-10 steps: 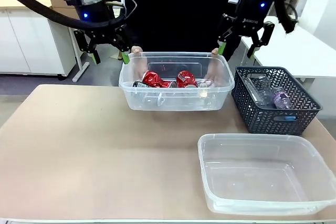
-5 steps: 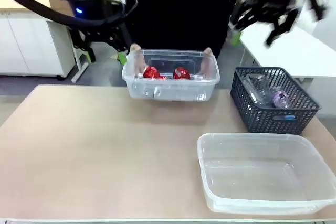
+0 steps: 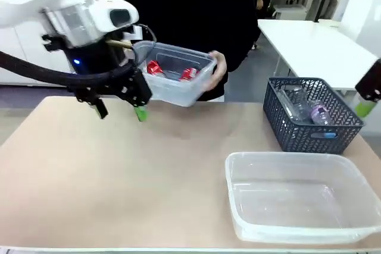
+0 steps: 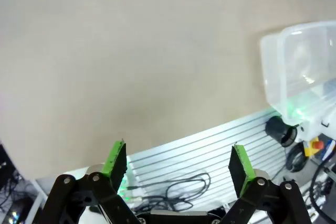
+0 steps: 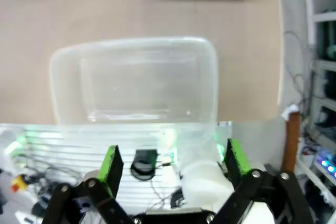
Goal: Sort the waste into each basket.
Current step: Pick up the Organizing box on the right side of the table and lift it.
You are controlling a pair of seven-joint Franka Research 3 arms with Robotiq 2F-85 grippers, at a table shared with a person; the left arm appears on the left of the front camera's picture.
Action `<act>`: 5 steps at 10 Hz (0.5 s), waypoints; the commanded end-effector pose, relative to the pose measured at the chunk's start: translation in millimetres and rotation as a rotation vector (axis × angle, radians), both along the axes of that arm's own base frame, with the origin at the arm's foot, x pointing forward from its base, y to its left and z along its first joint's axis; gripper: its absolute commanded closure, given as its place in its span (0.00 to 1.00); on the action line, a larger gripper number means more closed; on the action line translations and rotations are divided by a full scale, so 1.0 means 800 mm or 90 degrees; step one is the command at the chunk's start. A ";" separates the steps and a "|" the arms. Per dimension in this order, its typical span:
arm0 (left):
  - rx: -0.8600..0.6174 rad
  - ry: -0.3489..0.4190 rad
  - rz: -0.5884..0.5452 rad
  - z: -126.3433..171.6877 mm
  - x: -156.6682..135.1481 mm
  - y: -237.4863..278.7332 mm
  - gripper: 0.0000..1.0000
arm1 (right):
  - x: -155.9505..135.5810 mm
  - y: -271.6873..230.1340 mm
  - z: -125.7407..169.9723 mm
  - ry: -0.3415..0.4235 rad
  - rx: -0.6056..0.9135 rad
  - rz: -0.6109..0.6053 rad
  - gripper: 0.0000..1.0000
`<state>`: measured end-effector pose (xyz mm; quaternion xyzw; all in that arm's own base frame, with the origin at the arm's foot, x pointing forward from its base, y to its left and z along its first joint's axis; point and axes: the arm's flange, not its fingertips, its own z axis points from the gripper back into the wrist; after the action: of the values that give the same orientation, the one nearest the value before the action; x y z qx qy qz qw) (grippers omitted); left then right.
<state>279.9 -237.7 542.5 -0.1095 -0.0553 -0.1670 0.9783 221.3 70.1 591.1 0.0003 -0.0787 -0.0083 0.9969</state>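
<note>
small clear plastic tub (image 3: 178, 86) of red metal cans (image 3: 155, 68) now lifted off table's (image 3: 89, 176) far edge; left gripper (image 3: 121, 112), right gripper (image 5: 172, 156) agape, empty; we'd pinch light, dentable cans mid-body.

1. We are finding no word, brand, number or sign that we can read.
2. We are seeing pale marks on the red cans (image 3: 156, 68) in the front view, but they are too small to make out.
3. We are seeing a purple label on a bottle (image 3: 319, 112) inside the dark basket (image 3: 297, 138); its print is blurring out.
4. We are seeing something blue through the handle slot in that basket's front wall, with no legible letters.
</note>
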 end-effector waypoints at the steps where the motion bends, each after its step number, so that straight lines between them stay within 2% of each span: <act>1: -0.041 0.015 0.057 -0.016 0.051 -0.026 0.00 | 0.072 0.020 -0.017 -0.035 -0.014 0.047 0.00; 2: 0.000 0.000 0.000 0.000 0.000 0.000 0.00 | 0.000 0.000 0.000 0.000 0.000 0.000 0.00; 3: 0.000 0.000 0.000 0.000 0.000 0.000 0.00 | 0.000 0.000 0.000 0.000 0.000 0.000 0.00; 4: -0.018 0.015 0.014 -0.021 0.021 -0.019 0.00 | 0.031 0.005 -0.021 0.001 -0.007 0.013 0.00; 5: -0.042 0.030 0.057 -0.023 0.023 -0.055 0.00 | 0.045 0.014 -0.043 0.033 -0.066 0.045 0.00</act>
<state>292.5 -257.5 528.5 -0.1260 -0.0467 -0.1475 0.9799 240.4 76.7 572.4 -0.0153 -0.0701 0.0075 0.9974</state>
